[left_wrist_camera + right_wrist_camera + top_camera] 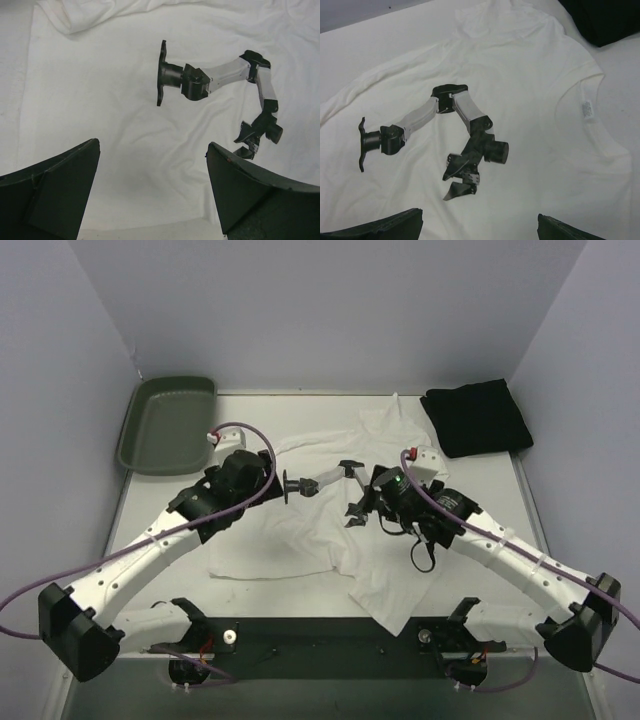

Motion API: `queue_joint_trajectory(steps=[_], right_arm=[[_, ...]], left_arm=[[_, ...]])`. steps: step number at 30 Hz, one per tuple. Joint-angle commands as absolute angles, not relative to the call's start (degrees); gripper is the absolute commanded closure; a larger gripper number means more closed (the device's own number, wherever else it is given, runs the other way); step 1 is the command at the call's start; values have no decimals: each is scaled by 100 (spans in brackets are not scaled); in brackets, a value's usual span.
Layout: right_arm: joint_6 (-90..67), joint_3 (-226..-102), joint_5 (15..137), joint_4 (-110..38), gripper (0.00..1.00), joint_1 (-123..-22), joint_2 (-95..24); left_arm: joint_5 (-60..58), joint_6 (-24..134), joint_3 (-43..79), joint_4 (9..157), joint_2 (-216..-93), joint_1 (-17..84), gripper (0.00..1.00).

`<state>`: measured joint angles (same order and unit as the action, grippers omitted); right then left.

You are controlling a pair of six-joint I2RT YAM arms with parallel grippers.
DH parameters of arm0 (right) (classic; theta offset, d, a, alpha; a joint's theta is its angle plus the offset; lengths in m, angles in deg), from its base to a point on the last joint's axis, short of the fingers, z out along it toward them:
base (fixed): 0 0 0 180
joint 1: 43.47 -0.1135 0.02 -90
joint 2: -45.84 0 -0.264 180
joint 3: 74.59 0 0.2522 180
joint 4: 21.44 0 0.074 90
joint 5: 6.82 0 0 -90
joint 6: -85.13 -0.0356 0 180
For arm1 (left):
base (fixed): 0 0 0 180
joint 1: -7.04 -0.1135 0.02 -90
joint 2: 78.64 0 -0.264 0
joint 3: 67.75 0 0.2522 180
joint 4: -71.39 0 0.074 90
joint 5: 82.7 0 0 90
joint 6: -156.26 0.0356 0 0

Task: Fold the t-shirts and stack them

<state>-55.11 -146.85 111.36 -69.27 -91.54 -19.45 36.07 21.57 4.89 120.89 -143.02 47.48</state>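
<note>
The white t-shirt (280, 550) lies spread and somewhat rumpled across the middle of the table, collar and neck label (587, 107) toward the right. On its chest is a small black-and-white robot-arm figure (325, 480); I cannot tell whether it is printed or a loose object. The black t-shirt (477, 418) lies folded at the back right, its corner showing in the right wrist view (600, 20). My left gripper (268, 480) hangs open over the white cloth (100, 100), its jaws (152, 195) wide and empty. My right gripper (372, 506) is also open and empty (480, 230), high above the shirt beside the figure.
A dark green tray (165, 425) sits at the back left corner. Grey walls close in the table on the left, back and right. Both arms reach inward from the near edge, their purple cables looping beside them.
</note>
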Motion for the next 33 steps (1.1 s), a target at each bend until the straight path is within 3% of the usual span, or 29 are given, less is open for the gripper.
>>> queue_joint_trajectory(steps=[1,10,20,33], right_arm=[[-4364,-14732,10025,-5367,0,-8548,-2786],[-4179,-14979,9145,-4295,0,-8530,-4405],[-4223,-14478,8591,-2820,0,-8671,-4767],[-4152,-14188,8705,-2475,1,-9146,-5013]], left_arm=[[2620,2591,736,11196,-15025,4044,3],[2216,2609,1140,10432,-16432,3525,3],[2048,2706,1359,9860,-17074,3112,3],[2689,3172,3267,11406,-18717,2155,3]])
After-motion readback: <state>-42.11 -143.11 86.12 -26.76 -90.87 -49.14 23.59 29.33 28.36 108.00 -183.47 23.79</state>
